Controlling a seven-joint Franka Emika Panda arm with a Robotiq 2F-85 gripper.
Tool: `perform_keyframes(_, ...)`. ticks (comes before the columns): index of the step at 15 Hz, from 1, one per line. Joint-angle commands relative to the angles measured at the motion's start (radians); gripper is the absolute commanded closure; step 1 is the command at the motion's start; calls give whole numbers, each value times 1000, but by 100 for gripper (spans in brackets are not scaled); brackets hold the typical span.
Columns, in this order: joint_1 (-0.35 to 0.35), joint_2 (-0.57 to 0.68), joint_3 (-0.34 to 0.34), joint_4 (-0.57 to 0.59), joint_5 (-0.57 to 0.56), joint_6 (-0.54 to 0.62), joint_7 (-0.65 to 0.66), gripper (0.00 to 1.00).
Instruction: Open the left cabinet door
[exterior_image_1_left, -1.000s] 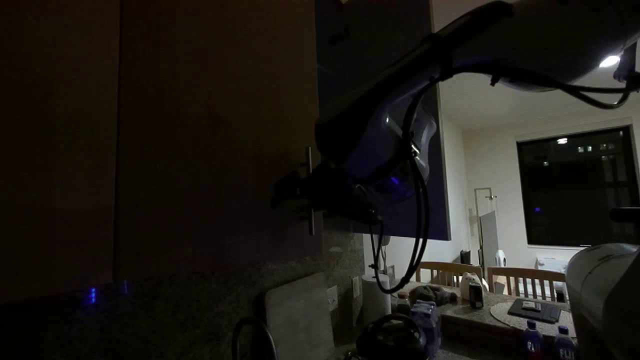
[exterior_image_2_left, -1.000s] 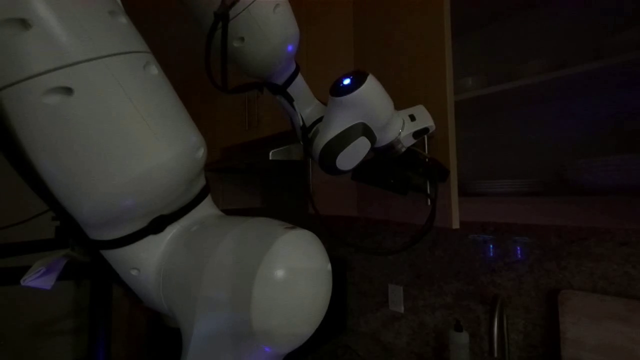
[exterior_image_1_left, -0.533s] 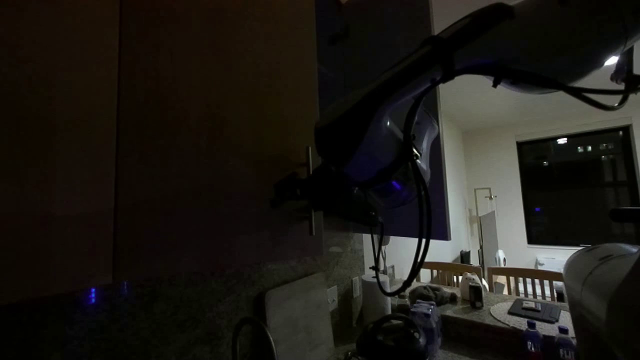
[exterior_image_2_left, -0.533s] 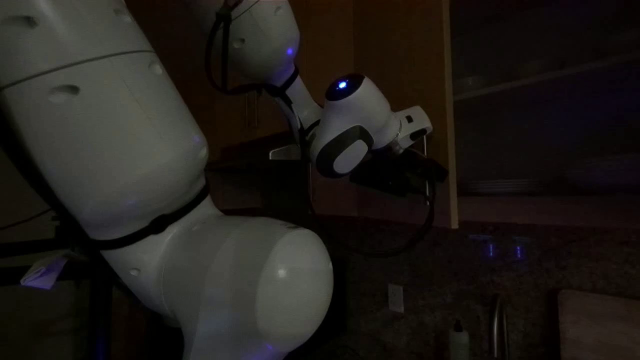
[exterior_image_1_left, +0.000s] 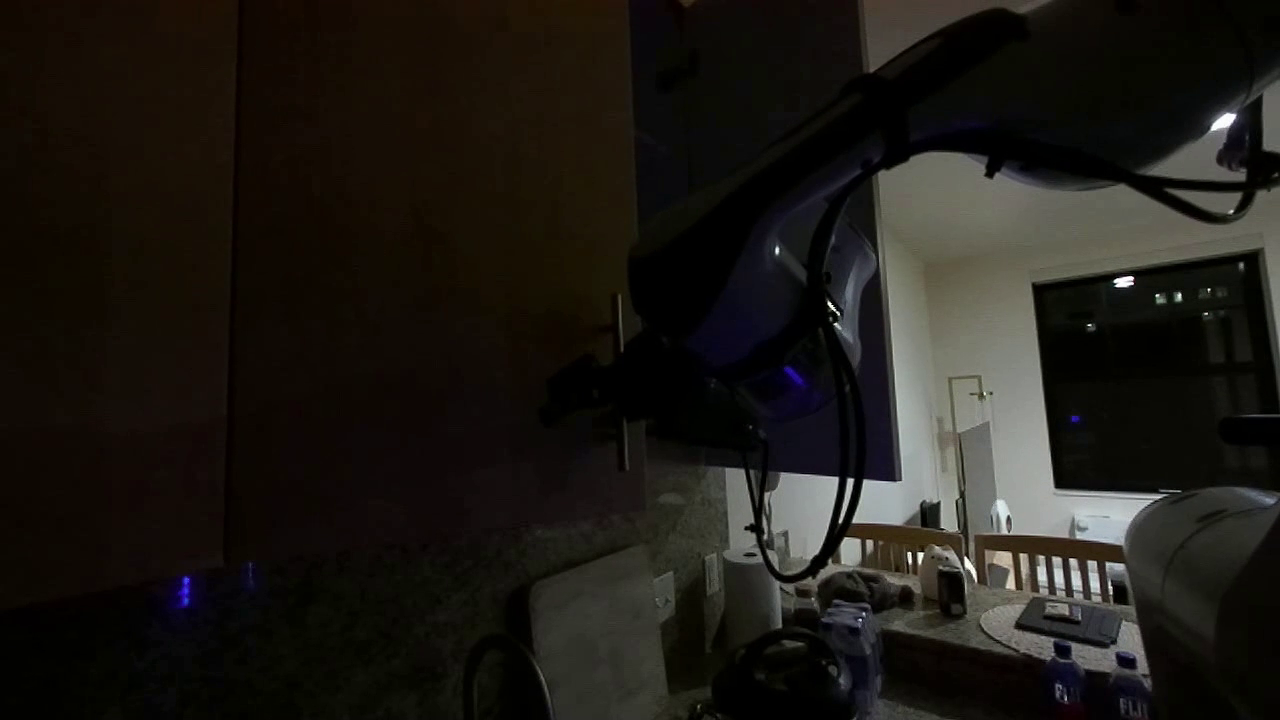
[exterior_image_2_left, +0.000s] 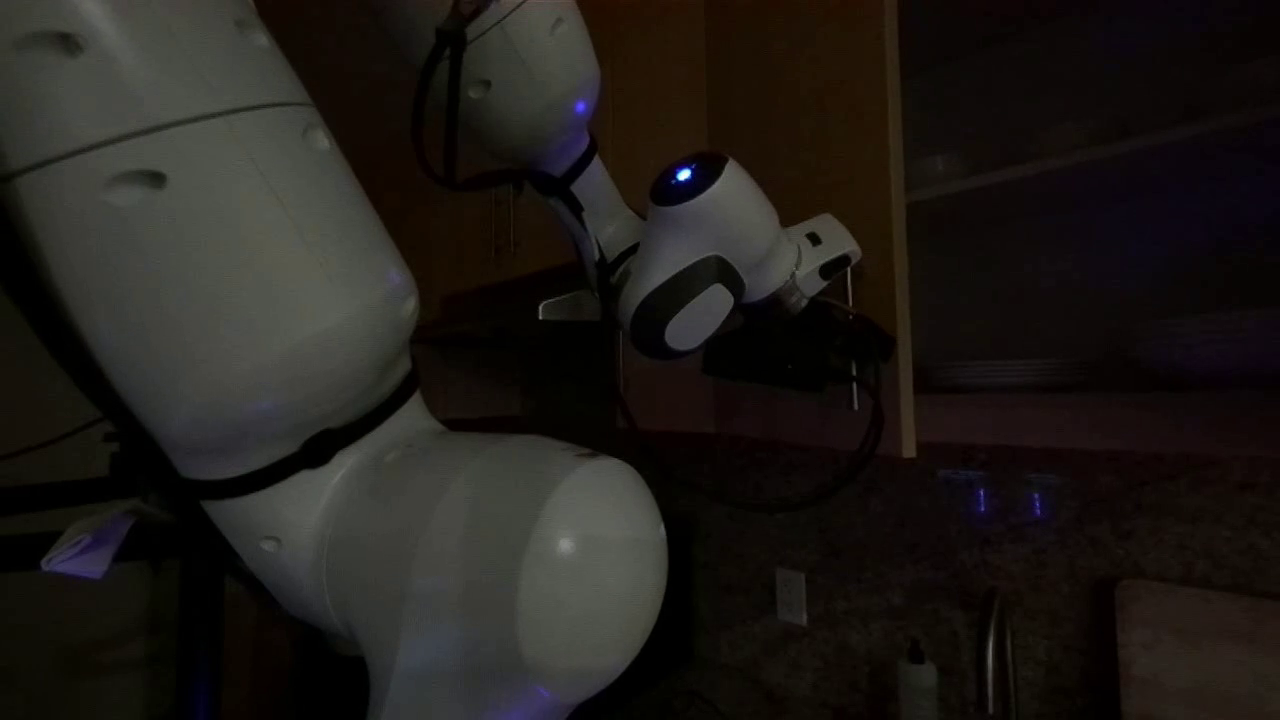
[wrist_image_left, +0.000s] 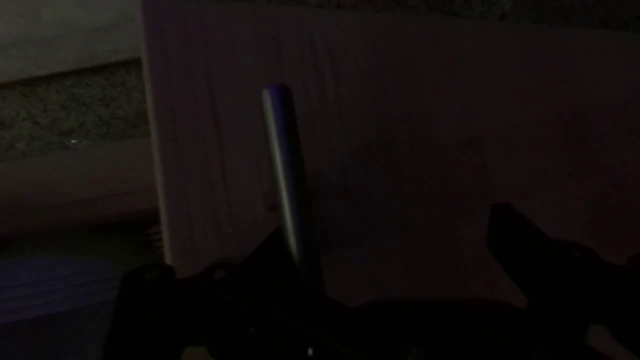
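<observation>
The left cabinet door (exterior_image_1_left: 430, 250) is a tall, dark-brown upright panel. It shows in both exterior views (exterior_image_2_left: 800, 130) and fills most of the wrist view (wrist_image_left: 400, 100). Its slim silver bar handle (wrist_image_left: 287, 165) stands near one long edge; it also shows in an exterior view (exterior_image_1_left: 624, 445). My black gripper (wrist_image_left: 392, 230) is at the handle with its fingers wide apart. The left finger lies right at the bar and partly behind it; whether they touch is too dark to tell. The right finger is well away from the bar, over the door face.
A blue-grey door panel (exterior_image_1_left: 850, 440) stands beside my arm. An open compartment with a shelf (exterior_image_2_left: 1080, 160) is beyond the door's edge. Below are a cutting board (exterior_image_1_left: 600, 630), a faucet (exterior_image_1_left: 510, 655), a paper towel roll (exterior_image_1_left: 752, 590) and a dark round object (exterior_image_1_left: 785, 675).
My arm's wrist has shifted slightly down and away from the door's free edge. The door and its handle show no visible movement.
</observation>
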Motion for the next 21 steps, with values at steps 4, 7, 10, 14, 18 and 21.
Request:
perform_keyframes(4,162,17,-25,-3,36,-11,-146,0)
perform_keyframes(7,196,18,-52,-4,27,-7,-199,0)
perform_keyframes(10,253,18,-104,-4,18,6,-248,0)
perform_keyframes(14,350,20,-180,-4,16,40,-297,0)
perform_keyframes(18,429,20,-236,-7,33,86,-334,0)
perform_keyframes(21,483,21,-268,-10,43,127,-350,0)
